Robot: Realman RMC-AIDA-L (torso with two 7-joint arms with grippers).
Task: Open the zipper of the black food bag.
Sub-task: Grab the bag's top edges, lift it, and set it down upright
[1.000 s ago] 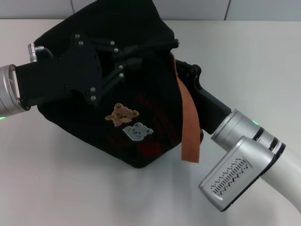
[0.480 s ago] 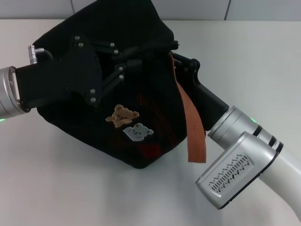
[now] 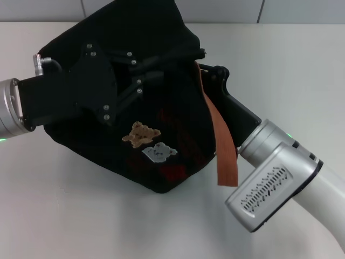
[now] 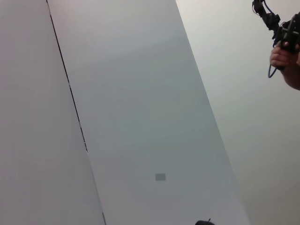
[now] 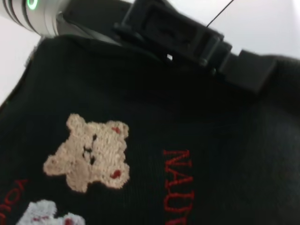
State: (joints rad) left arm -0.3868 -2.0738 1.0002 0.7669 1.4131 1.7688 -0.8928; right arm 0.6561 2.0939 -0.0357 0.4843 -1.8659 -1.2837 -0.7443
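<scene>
Left pincer (image 3: 153,67) is reaching in over the top of the black food bag (image 3: 178,135), its linkage fingers converging at the top seam, but black on black means you can't tell whether it's actually clamped on anything. Right pincer (image 3: 207,73) comes in from the other side, up by the seam next to the orange-brown strap (image 3: 222,143); its fingers are buried behind fabric, so can't tell there either. Bag sits tilted on the white tabletop (image 3: 291,70), bear patches (image 3: 141,132) facing you. The zipper itself isn't visible to you anywhere, pull tab included. Looks like you're at the grab-and-brace step: one side pins the bag, the other needs the tab, then a steady pull along the seam without dragging the whole bag.
</scene>
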